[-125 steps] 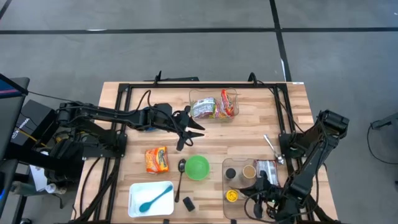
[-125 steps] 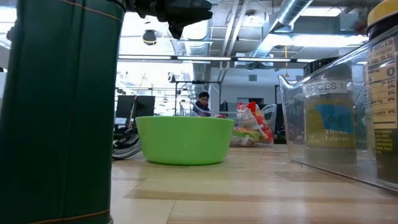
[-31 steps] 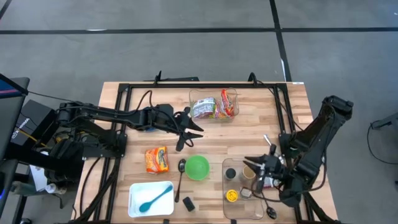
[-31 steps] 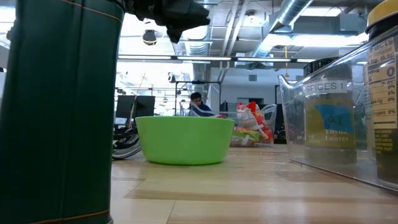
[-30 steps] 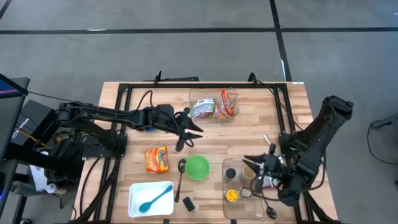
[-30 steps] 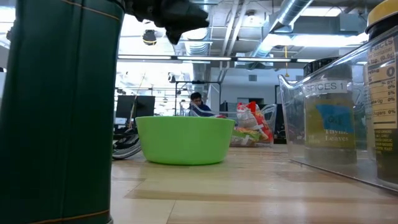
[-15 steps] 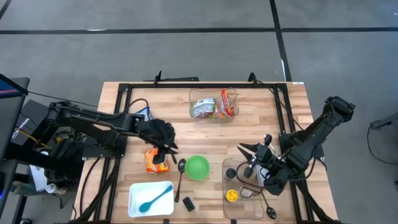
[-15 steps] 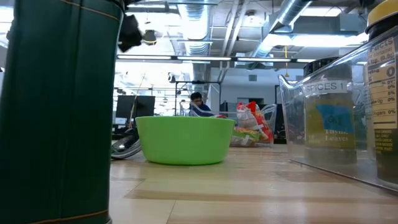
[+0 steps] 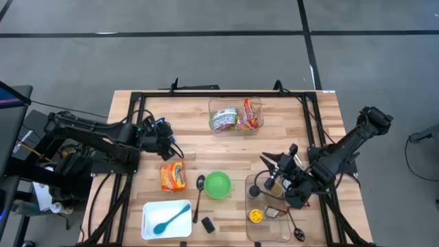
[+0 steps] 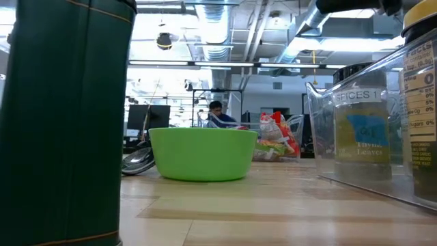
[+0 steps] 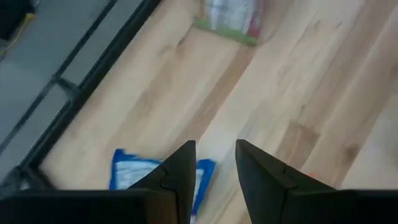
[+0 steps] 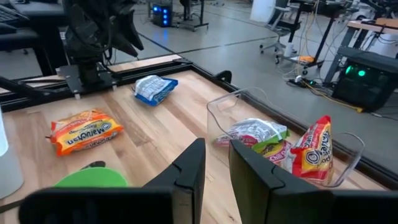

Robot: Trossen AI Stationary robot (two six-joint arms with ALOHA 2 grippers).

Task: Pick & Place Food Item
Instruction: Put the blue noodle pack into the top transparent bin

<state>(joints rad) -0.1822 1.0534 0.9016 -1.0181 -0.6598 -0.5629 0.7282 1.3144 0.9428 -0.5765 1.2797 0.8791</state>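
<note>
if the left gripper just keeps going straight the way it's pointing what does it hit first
Probably the bare wood table top, just past the blue and white packet, though depth is hard to judge.

Bare wood in the middle of the table (image 9: 199,147), between clear bin (image 9: 236,116) at far edge and green bowl (image 9: 217,184). Near right corner crowded by spice container (image 9: 271,206).
</note>
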